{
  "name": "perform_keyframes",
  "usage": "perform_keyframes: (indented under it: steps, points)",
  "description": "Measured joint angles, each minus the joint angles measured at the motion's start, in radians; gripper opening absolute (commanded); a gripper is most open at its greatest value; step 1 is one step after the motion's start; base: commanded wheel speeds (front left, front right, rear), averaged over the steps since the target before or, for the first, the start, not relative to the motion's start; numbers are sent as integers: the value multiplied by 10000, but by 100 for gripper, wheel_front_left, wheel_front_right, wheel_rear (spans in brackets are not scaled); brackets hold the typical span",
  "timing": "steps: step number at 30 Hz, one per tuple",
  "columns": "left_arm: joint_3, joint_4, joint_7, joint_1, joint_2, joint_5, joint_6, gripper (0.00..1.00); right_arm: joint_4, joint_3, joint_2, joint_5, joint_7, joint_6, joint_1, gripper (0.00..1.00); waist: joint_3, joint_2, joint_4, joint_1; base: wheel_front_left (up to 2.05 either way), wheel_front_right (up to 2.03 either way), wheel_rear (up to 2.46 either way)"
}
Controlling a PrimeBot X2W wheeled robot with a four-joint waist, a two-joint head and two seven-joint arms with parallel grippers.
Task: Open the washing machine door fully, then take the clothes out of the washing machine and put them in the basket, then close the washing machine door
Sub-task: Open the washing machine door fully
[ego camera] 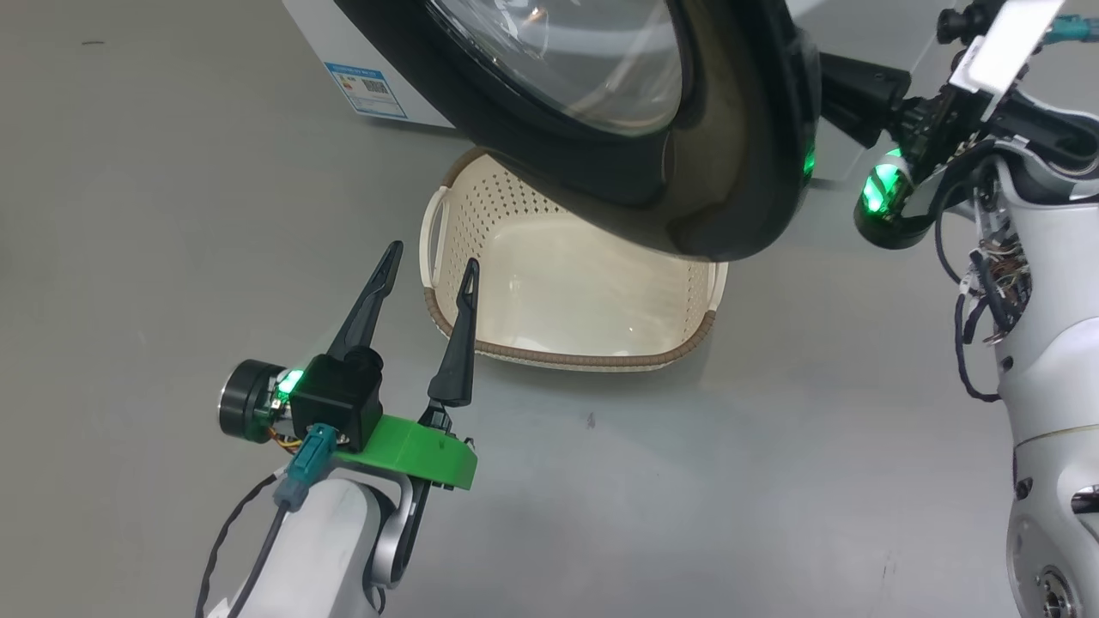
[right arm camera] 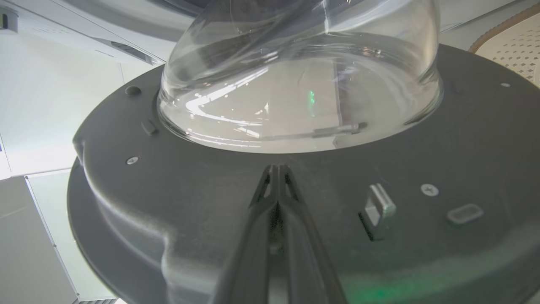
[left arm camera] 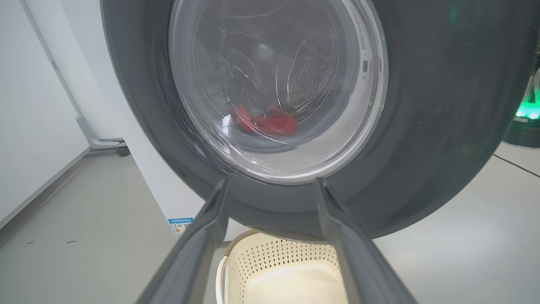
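Observation:
The washing machine door (ego camera: 730, 172) stands part-way open above the basket (ego camera: 446, 326), its glossy black face toward me. Through its glass window the red clothes (left arm camera: 263, 120) lie low in the drum. My left gripper (ego camera: 433, 257) is open and holds nothing, its tips beside the basket's left rim; in its wrist view the left gripper (left arm camera: 271, 182) points at the door's front face. My right gripper (right arm camera: 276, 168) is shut on nothing, its tips at the door's matte inner face (right arm camera: 168, 202), just below the glass bowl (right arm camera: 295, 84); whether they touch it I cannot tell.
The washing machine (ego camera: 318, 26) with its blue label (ego camera: 367, 88) stands at the back. A latch hook (right arm camera: 378, 209) sticks out of the inner face to the right of the shut fingers. Grey floor (ego camera: 172, 257) lies open to the left; a white wall (left arm camera: 29, 105) runs along it.

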Motion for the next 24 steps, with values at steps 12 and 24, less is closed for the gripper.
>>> perform_keyframes:
  steps: [12,24]
  points:
    - [-84,332,0,610,10,-123,2,100,33,418,378,81,219,174,1082,0,-936,0,287,0,0,0,0]
    - [-123,650,2,1245,27,-194,2,100,8,955,640,81,148,257,2026,0,-1796,0,781,0,0,0,0]
